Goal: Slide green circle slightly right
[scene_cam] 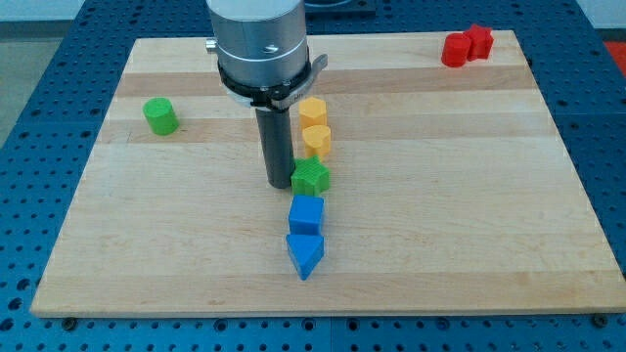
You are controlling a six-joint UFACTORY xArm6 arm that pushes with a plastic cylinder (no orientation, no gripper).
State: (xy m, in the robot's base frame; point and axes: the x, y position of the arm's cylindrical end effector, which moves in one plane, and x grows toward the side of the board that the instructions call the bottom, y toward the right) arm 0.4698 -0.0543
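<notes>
The green circle sits near the bench's left edge toward the view's top, alone and well apart from everything else. My tip rests far to its right, just beside the green star in the central column of yellow blocks, blue cube and blue triangle. The tool is a plain rod with no jaws, so it neither opens nor closes and holds nothing. The risk: leaving carelessly could nudge the star, and a push that lands off-centre could roll the circle aside rather than right. The arm's housing hides the bench behind it; the red blocks' shapes are hard to make out.
</notes>
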